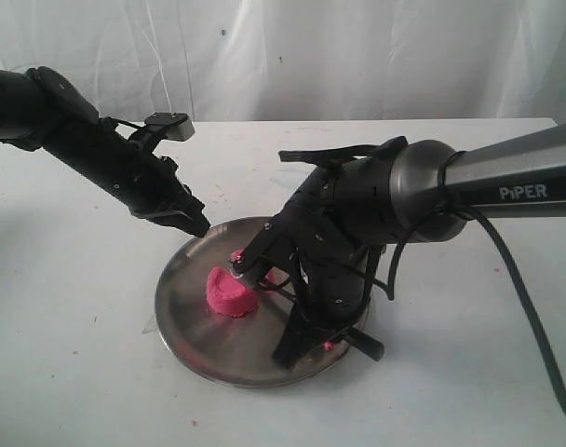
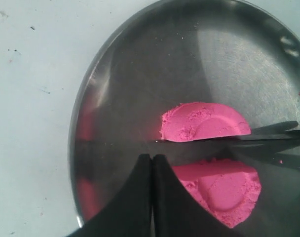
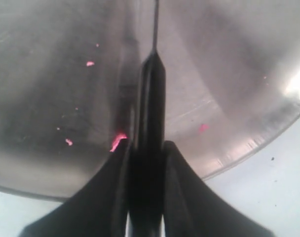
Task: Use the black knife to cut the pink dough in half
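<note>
While the right gripper is clamped tight on the handle of the black knife, the blade runs out over the steel plate, and in the left wrist view the thin edge lies right in the gap between the 2 halves of the pink dough. So the dough is already in 2 half-moon pieces, sitting near the middle of the plate, just beside each other with the blade between them. In the exterior view only 1 pink piece shows clearly, at center frame, with the right arm covering the rest. Left gripper has its fingers pressed together with nothing in them, tip hovering by the plate's upper left rim in the exterior view. Little pink crumbs are scattered on the plate near the knife. Plate sits on a white table.
</note>
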You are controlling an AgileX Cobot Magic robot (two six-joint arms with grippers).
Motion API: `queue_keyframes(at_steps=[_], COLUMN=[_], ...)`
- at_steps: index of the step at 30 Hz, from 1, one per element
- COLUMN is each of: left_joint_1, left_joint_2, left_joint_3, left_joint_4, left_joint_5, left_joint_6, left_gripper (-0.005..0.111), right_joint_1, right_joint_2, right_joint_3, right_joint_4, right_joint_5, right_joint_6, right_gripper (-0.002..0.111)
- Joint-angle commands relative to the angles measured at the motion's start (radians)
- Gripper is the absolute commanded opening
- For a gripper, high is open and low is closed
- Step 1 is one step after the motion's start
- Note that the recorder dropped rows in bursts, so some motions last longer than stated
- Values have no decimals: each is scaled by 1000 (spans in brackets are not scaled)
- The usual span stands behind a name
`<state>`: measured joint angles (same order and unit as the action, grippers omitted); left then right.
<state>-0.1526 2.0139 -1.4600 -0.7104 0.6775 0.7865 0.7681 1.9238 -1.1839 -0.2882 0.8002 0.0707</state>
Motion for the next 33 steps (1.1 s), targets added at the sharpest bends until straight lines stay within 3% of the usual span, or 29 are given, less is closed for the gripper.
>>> queue_keyframes(at_steps=[1,17,26,33], left_joint_1=[1,1,1,1], left_joint_2=[-11,-11,-11,-11], left_joint_3=[4,4,4,4], left_joint_4=[-13,-13,-13,-13], left_joint_5=[20,20,22,22], left_joint_6=[-3,-3,-3,-3], left_gripper=[0,0,0,0], right_joint_1=[-2,-2,-2,-2], right_joint_2=[-11,-11,-11,-11], right_joint_3=[-4,-4,-4,-4], right_joint_4=[43,215,144,-16], right_joint_5=[-12,-14,-23,-23], right_joint_6=[-3,-150,-118,3], right_gripper=[0,0,0,0])
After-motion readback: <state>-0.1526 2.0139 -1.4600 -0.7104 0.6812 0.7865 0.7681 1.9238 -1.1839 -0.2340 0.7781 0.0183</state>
